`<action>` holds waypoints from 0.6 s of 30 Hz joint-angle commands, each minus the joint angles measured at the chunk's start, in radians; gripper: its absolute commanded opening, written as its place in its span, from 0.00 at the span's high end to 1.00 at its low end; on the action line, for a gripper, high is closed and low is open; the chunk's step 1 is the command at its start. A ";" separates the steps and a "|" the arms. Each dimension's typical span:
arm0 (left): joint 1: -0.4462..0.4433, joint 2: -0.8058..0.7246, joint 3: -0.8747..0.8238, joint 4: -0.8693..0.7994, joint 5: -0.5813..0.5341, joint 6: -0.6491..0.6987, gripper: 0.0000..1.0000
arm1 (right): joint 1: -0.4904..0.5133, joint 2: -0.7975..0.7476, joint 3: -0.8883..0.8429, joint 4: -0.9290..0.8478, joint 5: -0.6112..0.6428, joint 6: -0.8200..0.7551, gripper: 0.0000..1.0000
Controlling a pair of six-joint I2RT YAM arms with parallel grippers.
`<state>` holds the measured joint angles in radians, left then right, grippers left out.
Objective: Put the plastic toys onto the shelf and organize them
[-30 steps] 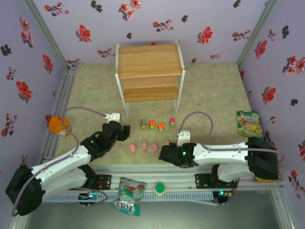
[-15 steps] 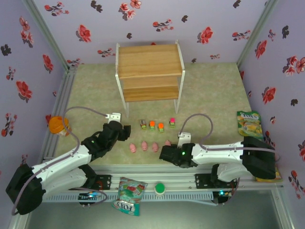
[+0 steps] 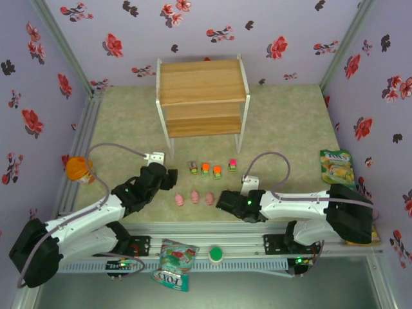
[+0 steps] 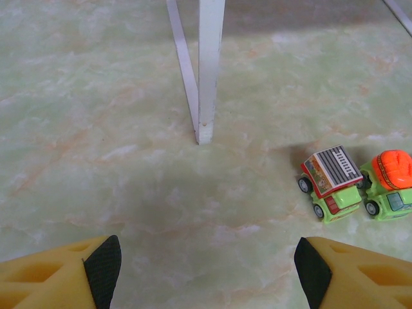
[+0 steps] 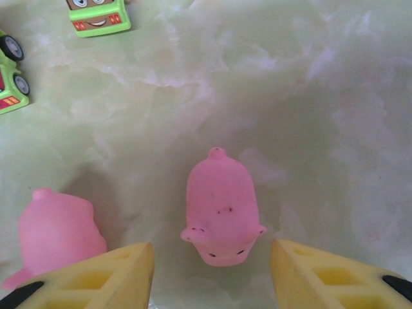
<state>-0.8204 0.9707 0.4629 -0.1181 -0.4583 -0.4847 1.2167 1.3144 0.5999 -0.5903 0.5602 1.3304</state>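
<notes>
As right gripper (image 5: 211,264) narrows around small pink plastic pig (image 5: 220,209), jaws not yet touching, pick begins; left gripper (image 4: 206,264) wide, empty.

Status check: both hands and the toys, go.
Left hand open, empty. Right hand open, straddling a pig, not gripped. Nothing on the shelf. A second pig sits close beside one finger.

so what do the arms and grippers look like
The left arm and right arm each have white links, black joints and bases, a small green light, and a looping grey cable. The left gripper and right gripper have yellow fingers with moulded cut-outs; only the left's show black inner pads.
</notes>
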 commanded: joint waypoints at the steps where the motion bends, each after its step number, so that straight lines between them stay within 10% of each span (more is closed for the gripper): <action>1: -0.010 0.011 0.026 0.025 0.007 0.009 0.24 | -0.009 -0.003 -0.022 0.006 0.003 -0.023 0.49; 18: -0.010 0.039 0.031 0.035 0.014 0.006 0.24 | 0.006 0.044 -0.127 0.158 0.044 -0.028 0.49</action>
<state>-0.8211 0.9981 0.4648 -0.1047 -0.4507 -0.4847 1.2182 1.3422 0.4957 -0.4675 0.5732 1.3010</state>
